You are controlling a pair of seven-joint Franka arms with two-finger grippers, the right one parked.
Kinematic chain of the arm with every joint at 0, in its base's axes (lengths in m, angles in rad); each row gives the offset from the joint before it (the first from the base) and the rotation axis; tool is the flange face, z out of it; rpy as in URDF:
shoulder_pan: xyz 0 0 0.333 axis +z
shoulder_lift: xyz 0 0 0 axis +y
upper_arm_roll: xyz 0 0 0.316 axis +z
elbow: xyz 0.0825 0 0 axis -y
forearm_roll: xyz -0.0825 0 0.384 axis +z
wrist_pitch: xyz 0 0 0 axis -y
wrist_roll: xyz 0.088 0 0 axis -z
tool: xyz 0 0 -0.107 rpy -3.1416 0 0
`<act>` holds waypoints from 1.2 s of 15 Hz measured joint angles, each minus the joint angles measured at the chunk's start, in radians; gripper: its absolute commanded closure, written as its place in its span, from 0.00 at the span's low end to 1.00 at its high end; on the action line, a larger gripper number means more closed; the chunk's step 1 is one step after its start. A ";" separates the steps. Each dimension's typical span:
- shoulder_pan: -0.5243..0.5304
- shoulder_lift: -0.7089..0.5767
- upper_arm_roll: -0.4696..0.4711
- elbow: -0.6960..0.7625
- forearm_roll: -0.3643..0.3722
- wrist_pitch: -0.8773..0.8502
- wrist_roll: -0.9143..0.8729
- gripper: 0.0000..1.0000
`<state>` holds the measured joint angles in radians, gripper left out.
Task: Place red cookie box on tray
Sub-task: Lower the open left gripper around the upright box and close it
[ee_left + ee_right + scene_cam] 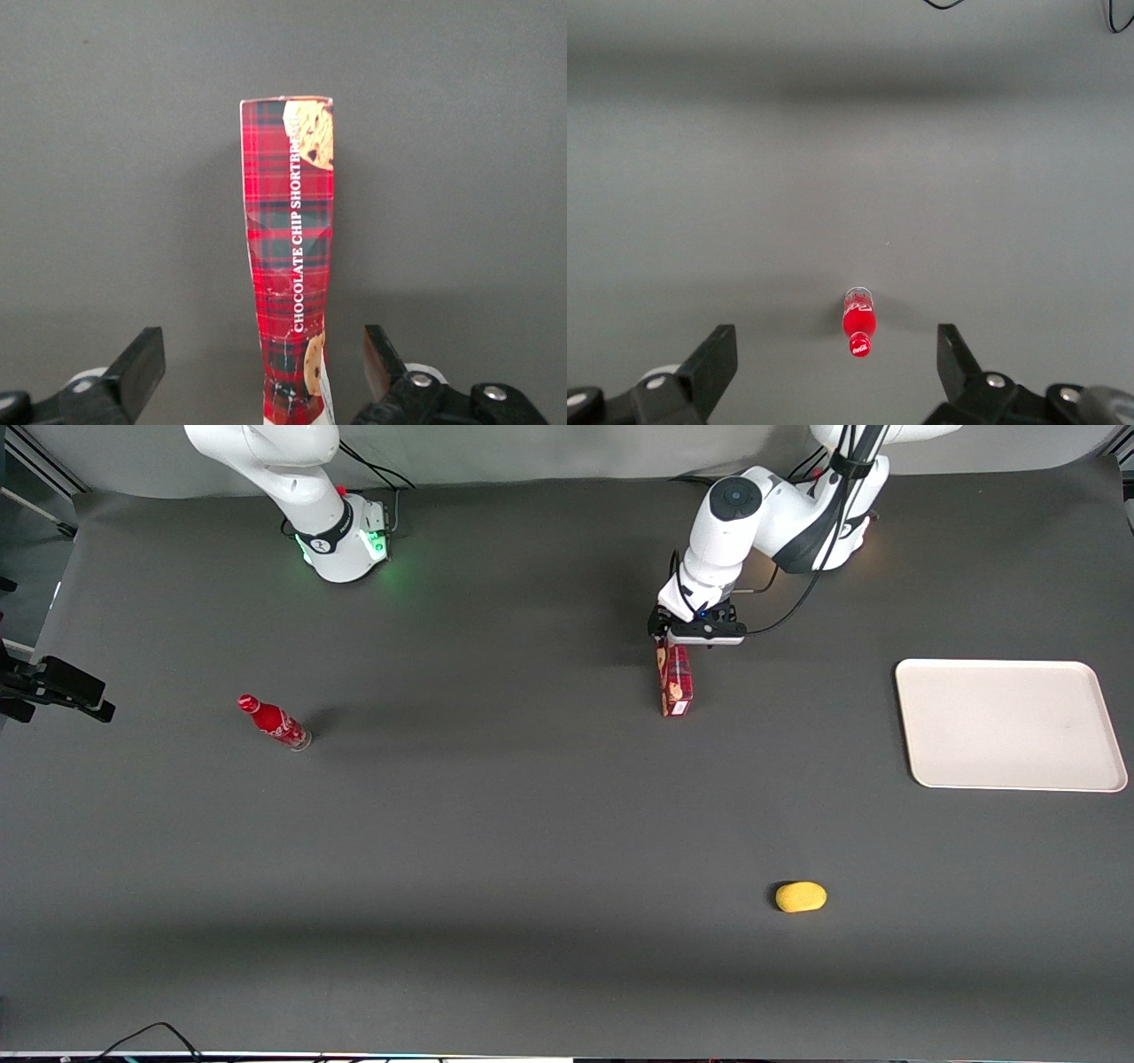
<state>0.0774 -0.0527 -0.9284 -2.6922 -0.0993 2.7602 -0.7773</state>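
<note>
The red cookie box [675, 682] lies on the dark table mat near the working arm's base, with its long side pointing toward the front camera. It is tartan red with cookie prints. My left gripper [689, 638] is low over the box end farthest from the front camera. In the left wrist view the box [292, 239] runs between the two fingers [142, 367], with a gap on each side, so the gripper [262, 343] is open and not touching it. The cream-white tray [1010, 724] lies flat toward the working arm's end of the table and holds nothing.
A small red soda bottle [273, 722] stands toward the parked arm's end and also shows in the right wrist view [858, 323]. A yellow oval object [801, 896] lies nearer the front camera than the box and the tray.
</note>
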 measured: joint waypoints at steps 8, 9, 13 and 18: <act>0.000 0.065 -0.004 -0.008 -0.004 0.051 -0.027 0.00; -0.001 0.074 -0.005 -0.008 -0.004 0.059 -0.030 0.00; -0.006 0.113 -0.008 -0.007 -0.004 0.070 -0.032 0.00; -0.011 0.153 -0.009 -0.005 -0.004 0.079 -0.036 0.00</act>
<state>0.0668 0.1004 -0.9377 -2.6974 -0.1031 2.8388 -0.8137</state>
